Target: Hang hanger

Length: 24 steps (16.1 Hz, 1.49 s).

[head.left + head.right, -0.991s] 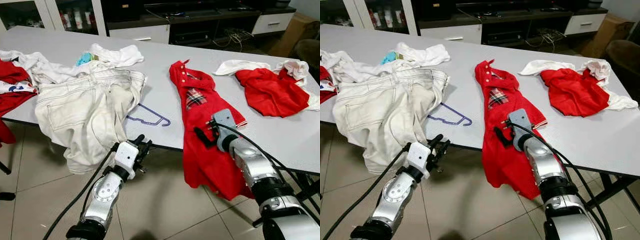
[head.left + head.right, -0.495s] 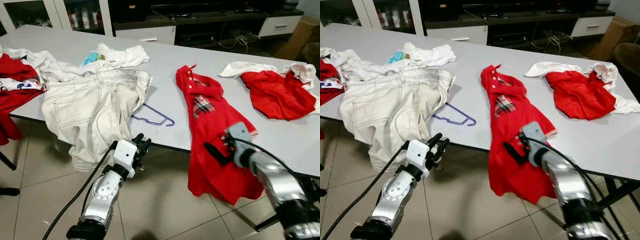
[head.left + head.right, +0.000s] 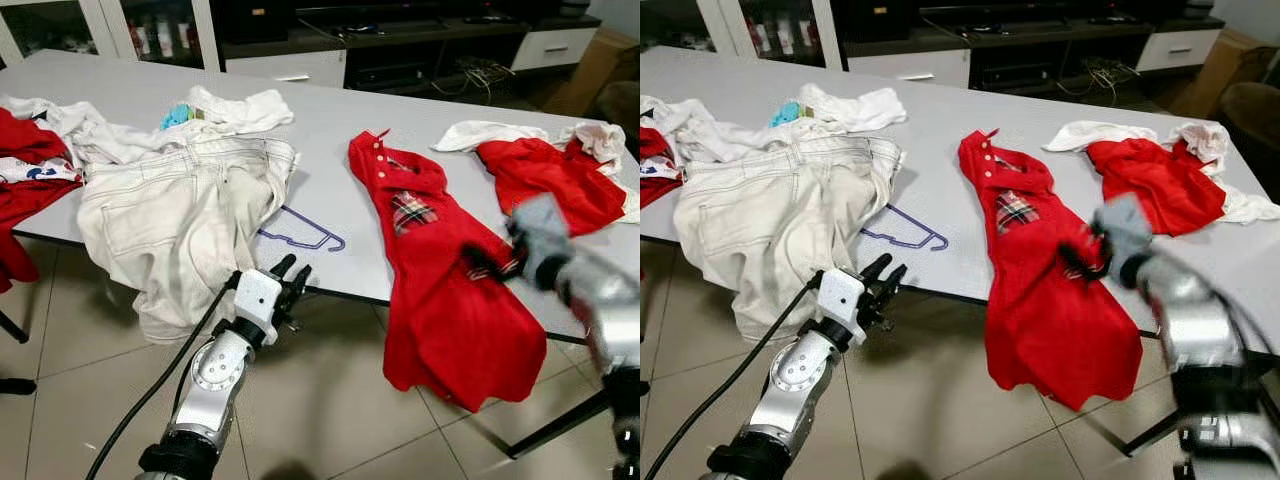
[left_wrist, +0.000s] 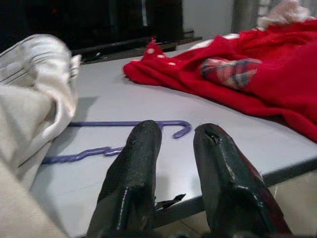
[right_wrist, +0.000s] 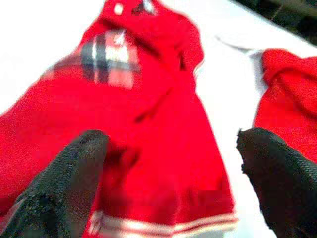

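nearest, left gripper [image 3: 291, 276] poised just below the front edge of the table [image 3: 330, 120], fingers [image 4: 133, 168] a little apart and holding nothing, aimed up over the edge, probably to line up a reach for the hanger. off to the right, right gripper [image 3: 1080, 262] blurred over the red shirt [image 3: 440, 270], fingers [image 5: 74, 173] spread wide and empty, likely set to grasp the cloth. red shirt laid collar-away with its hem spilling over the table edge, so easy to catch from the front. just past the left gripper, purple hanger [image 3: 302, 229] flat on the table, hook toward the red shirt, one end tucked against the cream trousers [image 3: 170, 220], which droop off the edge too. hanger not yet lifted, task judged barely begun. farther back, white garments [image 3: 225, 108] and another red garment [image 3: 550, 180] in heaps, out of the way.
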Available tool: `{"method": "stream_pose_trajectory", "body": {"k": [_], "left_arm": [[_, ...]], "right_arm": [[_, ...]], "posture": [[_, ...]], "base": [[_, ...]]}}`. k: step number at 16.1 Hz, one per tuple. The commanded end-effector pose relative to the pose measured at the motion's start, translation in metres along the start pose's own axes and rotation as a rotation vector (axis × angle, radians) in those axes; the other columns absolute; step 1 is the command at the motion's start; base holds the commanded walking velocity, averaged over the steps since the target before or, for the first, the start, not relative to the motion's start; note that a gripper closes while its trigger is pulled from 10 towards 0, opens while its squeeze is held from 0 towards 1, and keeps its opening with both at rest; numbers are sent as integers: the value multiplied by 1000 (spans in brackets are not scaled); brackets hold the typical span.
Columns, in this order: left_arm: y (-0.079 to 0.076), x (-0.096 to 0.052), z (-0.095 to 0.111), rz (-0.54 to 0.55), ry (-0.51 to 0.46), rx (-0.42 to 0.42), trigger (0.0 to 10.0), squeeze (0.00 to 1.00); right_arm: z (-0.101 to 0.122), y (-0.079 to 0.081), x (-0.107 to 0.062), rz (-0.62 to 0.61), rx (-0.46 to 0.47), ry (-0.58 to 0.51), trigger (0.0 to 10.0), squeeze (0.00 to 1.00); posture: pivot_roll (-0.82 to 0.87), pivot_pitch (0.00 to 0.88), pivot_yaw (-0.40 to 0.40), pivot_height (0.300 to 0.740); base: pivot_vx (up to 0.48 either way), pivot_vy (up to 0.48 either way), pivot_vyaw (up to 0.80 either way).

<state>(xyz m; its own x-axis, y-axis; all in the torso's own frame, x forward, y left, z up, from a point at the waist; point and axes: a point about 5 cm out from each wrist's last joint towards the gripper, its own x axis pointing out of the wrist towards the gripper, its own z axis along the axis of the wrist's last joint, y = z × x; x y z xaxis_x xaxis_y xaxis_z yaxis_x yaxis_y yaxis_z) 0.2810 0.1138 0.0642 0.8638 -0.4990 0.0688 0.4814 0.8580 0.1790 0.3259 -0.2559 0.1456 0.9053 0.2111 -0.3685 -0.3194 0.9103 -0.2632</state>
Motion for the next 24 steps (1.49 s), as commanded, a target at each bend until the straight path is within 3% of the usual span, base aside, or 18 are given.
{"method": "stream_pose_trajectory", "body": {"k": [1, 4, 8, 9, 11, 14, 18, 24], "left_arm": [[-1, 5, 8, -41, -37, 52, 10000, 0], [-2, 5, 13, -118, -60, 123, 10000, 0], [-2, 5, 13, -134, -59, 127, 10000, 0], [-3, 6, 12, -139, -57, 126, 10000, 0], [-5, 9, 13, -145, -60, 121, 10000, 0], [-5, 9, 13, -136, -63, 119, 10000, 0], [-5, 9, 13, -128, -65, 119, 10000, 0], [-8, 9, 12, -136, -66, 117, 10000, 0]], "right_arm": [[-2, -1, 0, 6, 2, 21, 10000, 0], [-8, 1, 1, 12, -27, 67, 10000, 0], [3, 8, 8, 7, 23, -11, 10000, 0], [11, 26, 17, 55, 64, -61, 10000, 0], [6, 63, 33, 150, 92, -54, 10000, 0], [-2, 85, 46, 162, 114, -22, 10000, 0], [-18, 74, 54, -9, 138, 60, 10000, 0], [-46, 54, 39, -8, 132, 173, 10000, 0]], "posture": [[-20, 0, -46, 740], [-12, 0, -46, 740], [-27, 0, -38, 740], [-34, 0, -35, 740], [-35, 0, -37, 740], [-28, 0, -41, 740], [-17, 0, -46, 740], [-35, 0, -42, 740]], "base": [[0, 0, 0], [0, 0, 0], [0, 0, 0], [0, 0, 0], [0, 0, 0], [0, 0, 0], [0, 0, 0], [0, 0, 0]]}}
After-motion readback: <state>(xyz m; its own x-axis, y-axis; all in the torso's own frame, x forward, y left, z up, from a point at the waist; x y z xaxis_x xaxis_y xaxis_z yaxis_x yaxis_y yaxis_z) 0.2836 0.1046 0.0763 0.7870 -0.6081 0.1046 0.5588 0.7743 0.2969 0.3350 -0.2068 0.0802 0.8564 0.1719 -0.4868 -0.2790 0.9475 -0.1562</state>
